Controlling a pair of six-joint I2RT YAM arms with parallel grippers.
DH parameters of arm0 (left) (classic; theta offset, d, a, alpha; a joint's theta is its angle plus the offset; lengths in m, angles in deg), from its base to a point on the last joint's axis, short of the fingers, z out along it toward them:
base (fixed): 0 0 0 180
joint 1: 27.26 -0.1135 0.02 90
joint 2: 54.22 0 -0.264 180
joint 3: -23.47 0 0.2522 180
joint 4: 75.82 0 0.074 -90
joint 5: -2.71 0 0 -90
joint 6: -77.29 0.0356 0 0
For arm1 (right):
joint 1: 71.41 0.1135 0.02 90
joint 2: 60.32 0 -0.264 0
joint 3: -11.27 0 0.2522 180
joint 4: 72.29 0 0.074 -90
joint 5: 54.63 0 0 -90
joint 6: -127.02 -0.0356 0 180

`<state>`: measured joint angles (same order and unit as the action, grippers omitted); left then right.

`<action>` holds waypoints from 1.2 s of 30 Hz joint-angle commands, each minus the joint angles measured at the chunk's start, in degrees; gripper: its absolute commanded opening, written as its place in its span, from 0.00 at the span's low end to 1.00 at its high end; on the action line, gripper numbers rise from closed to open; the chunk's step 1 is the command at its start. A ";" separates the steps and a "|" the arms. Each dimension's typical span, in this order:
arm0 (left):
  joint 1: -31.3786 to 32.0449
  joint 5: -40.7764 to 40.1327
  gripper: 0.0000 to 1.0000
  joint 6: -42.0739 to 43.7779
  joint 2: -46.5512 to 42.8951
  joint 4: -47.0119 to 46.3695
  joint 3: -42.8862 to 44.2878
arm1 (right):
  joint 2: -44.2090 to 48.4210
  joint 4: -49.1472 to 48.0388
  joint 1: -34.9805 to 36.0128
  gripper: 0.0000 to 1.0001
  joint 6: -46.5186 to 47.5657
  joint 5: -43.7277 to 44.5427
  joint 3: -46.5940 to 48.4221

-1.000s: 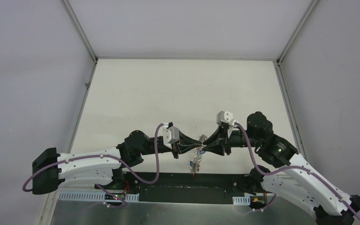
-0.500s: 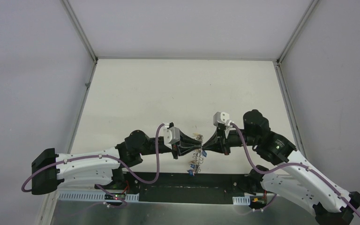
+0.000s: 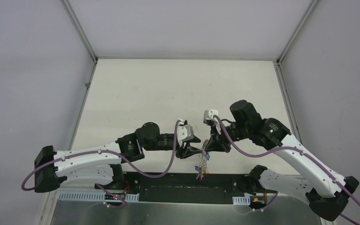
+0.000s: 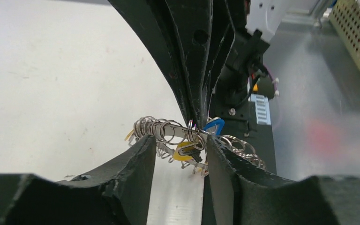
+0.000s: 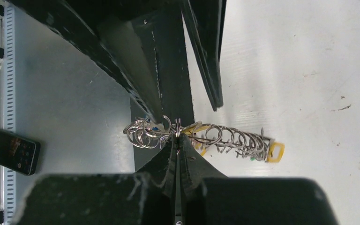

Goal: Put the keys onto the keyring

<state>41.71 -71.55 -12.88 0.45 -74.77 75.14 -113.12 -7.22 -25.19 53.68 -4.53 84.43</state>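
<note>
two arms meet above the near edge of the pale matte table [image 3: 168,93].

top view: the silvery-grey, flexible, chain-like keyring [image 3: 201,164] hangs in the air from the black two-finger right gripper [image 3: 207,149] and trails toward six o'clock. the black two-finger left gripper [image 3: 191,151] sits just beside it at nine o'clock. jaw state cannot be told here. risk: if dropped, the ring would likely land on or past the dark front strip, where it would be awkward to recover.

left wrist view: the left jaws stand apart, released, with the wire coils lying across the gap. the right fingers come down from twelve o'clock, clenched on the coils. a tiny silver key with an oblong yellow plastic tag [image 4: 183,154] hangs below; a blue plastic tag [image 4: 214,124] shows at three o'clock of the pinch. risk: smooth round wire in hard flat pads may slip or swivel, and the loose loops may snag a fingertip.

right wrist view: the right jaws grasp the keyring by a single thin loop. glossy overlapping rings run toward three o'clock and end in a second yellow tag [image 5: 275,151]. a flat black phone-like device [image 5: 11,151] lies at nine o'clock on brushed grey metal. risk: a one-point hold lets the slack chain swing, which would spoil any regrasp.
</note>
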 commanded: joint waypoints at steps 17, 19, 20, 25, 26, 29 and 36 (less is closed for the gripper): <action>0.29 5.99 0.00 0.36 5.85 -3.77 4.01 | 3.04 -0.74 -0.03 0.09 1.11 1.77 0.98; 0.35 4.63 0.00 0.31 4.10 -5.26 2.45 | 4.43 -1.83 -0.02 0.26 0.45 3.62 0.27; 0.32 3.81 0.00 0.29 3.25 -6.23 1.52 | 5.51 -2.64 -0.04 0.32 -0.24 4.60 -0.55; 0.33 0.60 0.00 -1.99 -1.23 -12.82 -3.23 | 13.03 -9.74 -0.07 0.48 -4.41 8.32 -5.67; 0.35 0.16 0.00 -2.15 -1.97 -14.34 -4.06 | 14.47 -11.35 -0.07 0.48 -5.51 8.31 -6.75; 0.32 -0.93 0.00 -2.53 -3.88 -20.62 -6.93 | 17.35 -16.38 -0.07 0.48 -8.57 6.00 -9.90; 0.31 -3.60 0.00 -3.99 -5.83 -33.05 -11.92 | 17.47 -24.55 -0.05 0.47 -14.94 2.94 -13.87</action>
<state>41.77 -72.55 -15.11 -3.40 -93.06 64.15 -95.33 -23.02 -25.35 44.02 0.21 71.86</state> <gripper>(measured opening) 0.017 0.469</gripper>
